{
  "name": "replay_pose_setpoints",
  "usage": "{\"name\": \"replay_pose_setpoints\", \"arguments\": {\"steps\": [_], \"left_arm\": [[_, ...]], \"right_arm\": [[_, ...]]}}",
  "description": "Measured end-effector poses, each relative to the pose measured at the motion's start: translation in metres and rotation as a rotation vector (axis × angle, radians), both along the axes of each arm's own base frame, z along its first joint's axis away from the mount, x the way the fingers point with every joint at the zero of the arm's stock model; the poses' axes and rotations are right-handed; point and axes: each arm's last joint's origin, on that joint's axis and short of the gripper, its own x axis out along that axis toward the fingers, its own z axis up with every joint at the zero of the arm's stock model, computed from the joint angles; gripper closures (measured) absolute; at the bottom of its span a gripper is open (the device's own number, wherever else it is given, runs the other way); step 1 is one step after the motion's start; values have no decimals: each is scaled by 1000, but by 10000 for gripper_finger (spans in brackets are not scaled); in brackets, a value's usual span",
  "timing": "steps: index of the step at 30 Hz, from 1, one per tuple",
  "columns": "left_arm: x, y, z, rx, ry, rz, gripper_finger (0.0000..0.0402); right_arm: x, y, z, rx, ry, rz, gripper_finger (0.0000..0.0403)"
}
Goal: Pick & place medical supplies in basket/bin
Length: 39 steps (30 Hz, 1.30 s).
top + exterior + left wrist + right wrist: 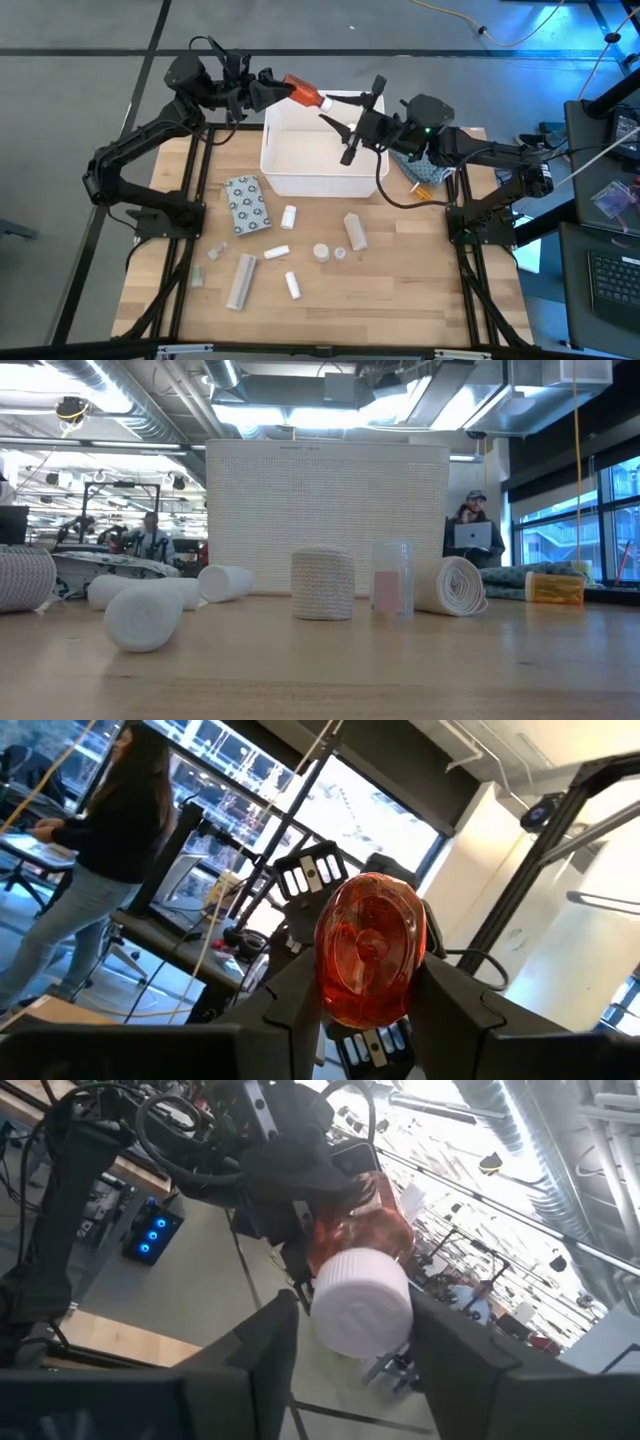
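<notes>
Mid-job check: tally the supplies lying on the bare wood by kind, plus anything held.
White or beige rolls: 5
Long pale tube: 1
Grey dotted packet: 1
Small clear containers: 3
Orange bottle, in left gripper: 1
Blue patterned packet: 1
Orange item: 1
Total: 13

In front of the white tub (326, 510), a beige roll (323, 584) stands upright on the desk (400, 670), a clear vial (393, 578) just beside it.

Red bottle (303, 92) level above white tub (322, 180)
</notes>
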Motion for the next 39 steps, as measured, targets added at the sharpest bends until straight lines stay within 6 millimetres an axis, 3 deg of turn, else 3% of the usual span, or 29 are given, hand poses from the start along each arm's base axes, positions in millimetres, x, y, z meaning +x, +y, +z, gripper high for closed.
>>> {"name": "replay_pose_setpoints", "arguments": {"steps": [15, 31, 39], "left_arm": [[0, -1, -1, 36, 9, -28, 276], [-8, 11, -9, 196, 87, -19, 275], [-4, 3, -12, 295, 95, -126, 220]], "right_arm": [[0, 1, 2, -3, -18, 25, 280], [1, 0, -2, 11, 12, -44, 280], [-3, -2, 3, 16, -28, -85, 280]]}}
